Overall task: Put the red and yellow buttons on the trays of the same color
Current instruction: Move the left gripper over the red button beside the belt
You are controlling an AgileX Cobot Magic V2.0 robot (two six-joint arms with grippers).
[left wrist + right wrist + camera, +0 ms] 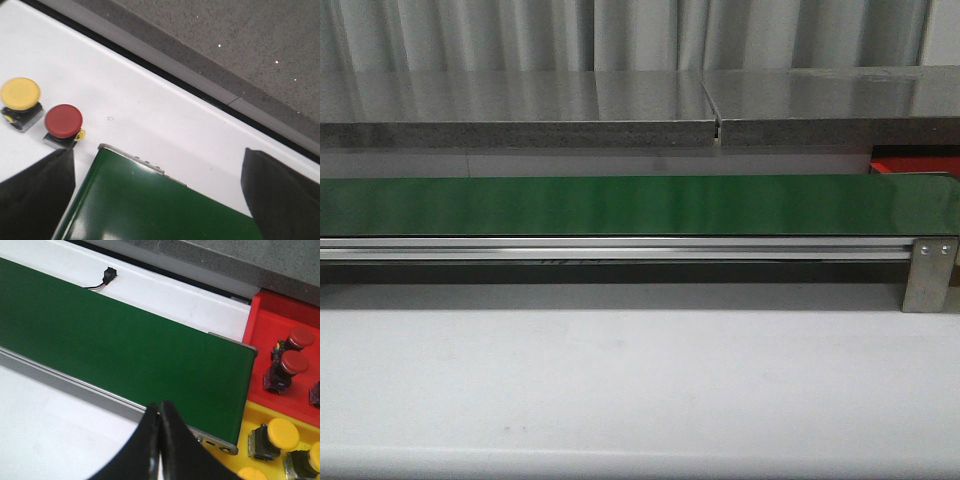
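Observation:
In the left wrist view a yellow button [20, 93] and a red button [63, 121] stand side by side on the white table beyond the end of the green belt [150, 205]. My left gripper [160, 200] is open over that belt end, holding nothing. In the right wrist view the red tray [280, 327] holds at least three red buttons [294, 362], and the yellow tray [260, 415] beside it holds several yellow buttons [282, 432]. My right gripper [160, 412] is shut and empty above the belt's near rail, close to the trays. A corner of the red tray [915, 160] shows in the front view.
The long green conveyor belt [620, 205] with an aluminium rail [620, 250] and end bracket [930, 275] crosses the front view. A small black connector with a wire [108, 274] lies on the white table behind the belt. A grey stone ledge [520, 130] runs behind.

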